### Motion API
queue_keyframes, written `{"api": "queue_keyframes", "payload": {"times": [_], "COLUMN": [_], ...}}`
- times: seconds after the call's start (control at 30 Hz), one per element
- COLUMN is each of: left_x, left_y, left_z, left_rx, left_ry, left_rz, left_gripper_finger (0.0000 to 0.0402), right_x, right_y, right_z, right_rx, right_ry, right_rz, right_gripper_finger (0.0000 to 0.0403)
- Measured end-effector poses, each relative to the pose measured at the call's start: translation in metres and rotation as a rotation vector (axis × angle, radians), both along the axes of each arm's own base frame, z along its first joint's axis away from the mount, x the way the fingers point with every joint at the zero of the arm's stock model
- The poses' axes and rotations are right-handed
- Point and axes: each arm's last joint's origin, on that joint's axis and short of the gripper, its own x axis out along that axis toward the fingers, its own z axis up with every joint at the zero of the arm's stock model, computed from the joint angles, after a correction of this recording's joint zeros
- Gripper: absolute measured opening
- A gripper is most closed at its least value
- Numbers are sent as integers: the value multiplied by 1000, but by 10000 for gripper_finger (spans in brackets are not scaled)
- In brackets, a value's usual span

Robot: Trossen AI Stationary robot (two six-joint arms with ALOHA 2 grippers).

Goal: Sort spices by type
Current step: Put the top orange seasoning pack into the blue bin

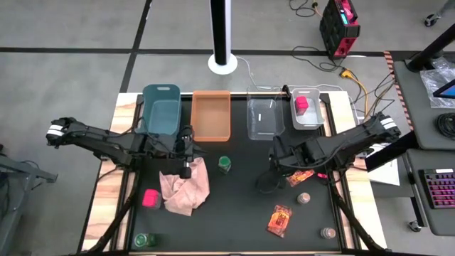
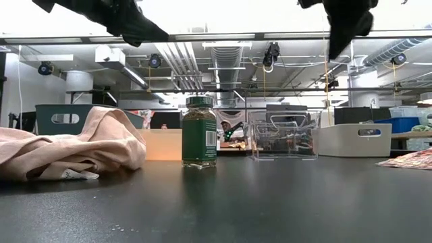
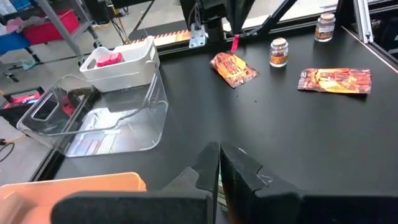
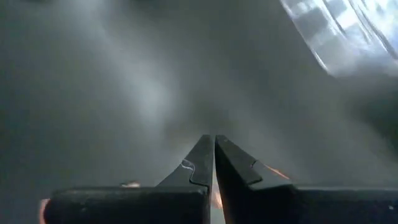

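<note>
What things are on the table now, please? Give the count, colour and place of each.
Bins: four in a row at the far edge: dark teal bin, orange bin, clear bin, white bin.
Red boxy containers: two; one in the white bin, one on the mat left of the cloth.
Green-capped jars: two; one mid-table, one at the near left corner.
Tan-lidded jars: two; one on the right, one near the right corner.
Foil packets: two, orange-brown; one near centre-right, one partly under the right arm.
Cloth: one, pink, crumpled, left of centre.
Left gripper: shut, empty, over the cloth.
Right gripper: shut, empty, right of centre.
</note>
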Motion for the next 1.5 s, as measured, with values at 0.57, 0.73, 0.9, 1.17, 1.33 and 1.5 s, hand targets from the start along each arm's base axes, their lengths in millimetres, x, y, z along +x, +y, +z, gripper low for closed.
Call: {"api": "queue_keyframes", "payload": {"times": [0.57,0.73,0.9,1.17,1.33,1.5], "left_x": [0,0,0,0,0,0], "left_y": [0,0,0,0,0,0], "left_z": [3,3,4,4,4,4], "left_rx": [32,62,68,68,62,61], "left_ry": [-18,-19,-30,-31,-30,-27], "left_rz": [-12,-24,-27,-27,-25,-27], "left_gripper_finger": [0,0,0,0,0,0], "right_x": [-26,-32,-28,-17,-15,-14], "right_y": [-7,-12,-15,-32,-38,-39], "right_z": [-79,-104,-123,-147,-159,-163], "right_rx": [0,7,8,35,120,131], "right_ry": [430,484,498,584,610,610], "right_rz": [556,568,608,605,659,690], "right_gripper_finger": [149,180,196,195,194,174]}}
